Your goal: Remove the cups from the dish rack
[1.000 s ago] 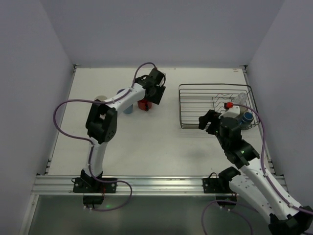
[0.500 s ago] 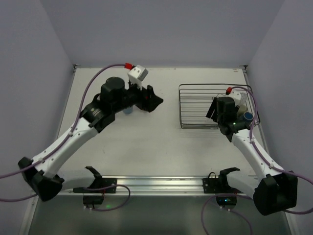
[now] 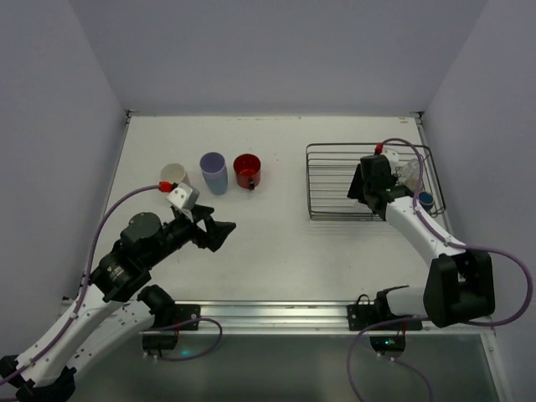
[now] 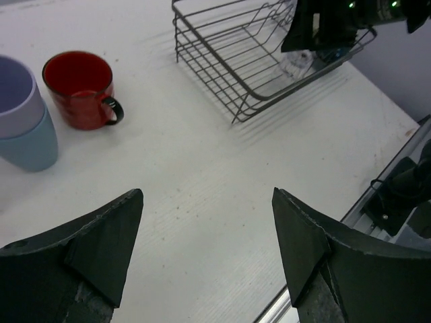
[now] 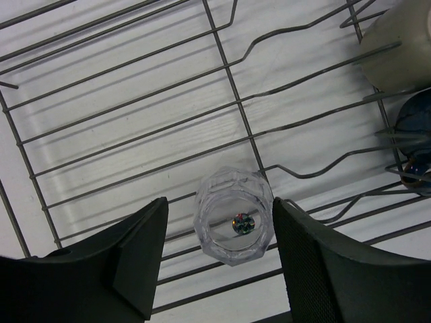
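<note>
**Top view.** A white table (image 3: 276,251) lies mid-frame. In the upper left, a pale cream-pink cup (image 3: 173,174), a lavender tumbler (image 3: 213,173) and a red mug (image 3: 246,171) stand upright in a row, each apart from the next. Right of centre sits the rectangular dish rack of thin dark wire (image 3: 331,214). The right tool (image 3: 358,182) reaches down into the rack, and its jaws cannot be made out from here. A dark navy cup (image 3: 425,200) sits at the rack's right edge. In the lower left, the left tool (image 3: 219,235) hangs over bare table with its jaws spread.

**Left wrist view.** The left tool (image 4: 207,202) shows two dark fingers (image 4: 101,242) at the bottom of the frame. They are wide apart, with only the table (image 4: 202,155) between them. The red mug (image 4: 79,87) stands in the upper left. Beside it at the left edge is the lavender tumbler (image 4: 15,94), whose lower part looks light blue. The dish rack (image 4: 215,74) lies in the upper right.

**Right wrist view.** A clear faceted glass (image 5: 234,219) stands upright on the wires of the dish rack (image 5: 231,81), low in the centre of the frame. The right tool (image 5: 219,207) straddles it, jaws apart and not clamped. A gap shows at the left finger (image 5: 128,262), while the other finger sits just beside the glass. A pale cup (image 5: 397,40) is in the upper right, and the dark navy cup (image 5: 414,131) is below it.
</note>
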Controlling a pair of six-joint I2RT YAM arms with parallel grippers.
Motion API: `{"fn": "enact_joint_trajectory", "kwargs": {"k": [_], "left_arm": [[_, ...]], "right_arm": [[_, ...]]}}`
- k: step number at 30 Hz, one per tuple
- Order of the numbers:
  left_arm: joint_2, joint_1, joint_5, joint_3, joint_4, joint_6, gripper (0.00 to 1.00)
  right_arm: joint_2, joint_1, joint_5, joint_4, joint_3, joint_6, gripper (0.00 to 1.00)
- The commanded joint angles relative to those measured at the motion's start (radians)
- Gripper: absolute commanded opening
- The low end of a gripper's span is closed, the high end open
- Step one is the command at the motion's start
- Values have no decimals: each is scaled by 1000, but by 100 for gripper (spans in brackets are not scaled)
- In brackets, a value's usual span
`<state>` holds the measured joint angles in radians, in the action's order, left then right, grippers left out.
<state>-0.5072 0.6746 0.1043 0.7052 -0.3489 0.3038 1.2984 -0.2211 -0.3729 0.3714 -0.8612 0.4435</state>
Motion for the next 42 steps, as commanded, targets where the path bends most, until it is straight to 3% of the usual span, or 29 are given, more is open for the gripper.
{"fn": "enact_joint_trajectory", "kwargs": {"k": [1,4,8,11,18,22,25,28,29,31,32,36,39,42], "left_arm": [[-11,-4,-71,-12,-36,0,82],[-22,-4,-46,-12,-9,-15,82],[-37,-6,-45,-6,-27,-20,82],[-30,-6,-37,-10,-30,-20,82],[-19,-6,-29,-16,-27,-15,82],[-22,-6,-25,-18,-25,-12,82],[-27,-7,-29,-18,-24,-12,82],[-34,-7,-26,-16,-24,-12,82],[-33,-6,-28,-16,-25,-12,82],[-28,-7,-25,-19,-28,-12,82],[-19,-7,-25,-19,-28,-14,82],[-19,-7,-23,-23,-22,-9,82],[-34,-7,-11,-21,-19,-2,82],[-47,-6,6,-16,-12,14,82]], "right_arm": [[50,6,3,18,-85,-14,65],[108,6,34,64,-120,-5,66],[122,6,11,73,-91,0,77],[114,6,5,74,-70,-8,80],[134,6,19,87,-84,-15,68],[163,8,23,121,-107,-32,84],[171,6,37,126,-101,-40,84],[170,6,52,132,-99,-40,77],[168,6,54,132,-98,-35,68],[159,6,52,127,-98,-32,61],[156,8,51,124,-98,-31,51],[108,8,37,72,-95,-26,33],[29,6,57,-3,-75,-20,25],[-71,5,117,-98,-23,-17,24]]}}
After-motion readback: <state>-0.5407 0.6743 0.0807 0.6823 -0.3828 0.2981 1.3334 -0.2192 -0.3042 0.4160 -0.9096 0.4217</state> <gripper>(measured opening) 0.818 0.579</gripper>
